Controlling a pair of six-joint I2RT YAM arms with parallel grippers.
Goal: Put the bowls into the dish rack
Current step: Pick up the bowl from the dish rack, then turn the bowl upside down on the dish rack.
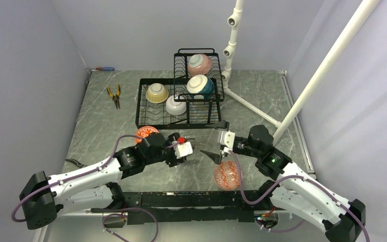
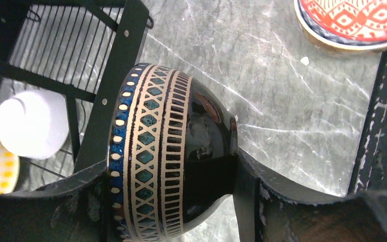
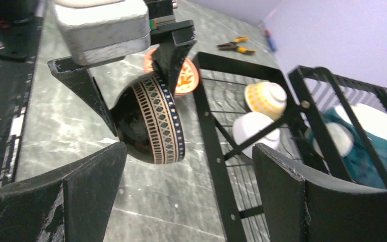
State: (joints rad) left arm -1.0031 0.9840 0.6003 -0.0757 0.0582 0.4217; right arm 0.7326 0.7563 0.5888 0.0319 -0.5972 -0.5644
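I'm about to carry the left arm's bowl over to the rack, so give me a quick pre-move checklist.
1. Left hand clamped on the black patterned bowl: ok.
2. Right hand open, off that bowl: ok.
3. Bare slots in the dish rack base, in front of the white bowl: ok.
4. Red-patterned bowl on the table, apart from both hands: ok.
5. Grip firm enough for the swing: cannot tell.

No text, label, brand or number can be read in any view. The marks on the black bowl [image 2: 151, 151] and on the red bowl [image 2: 355, 20] are only ornament: diamonds, dots and bars, not letters.
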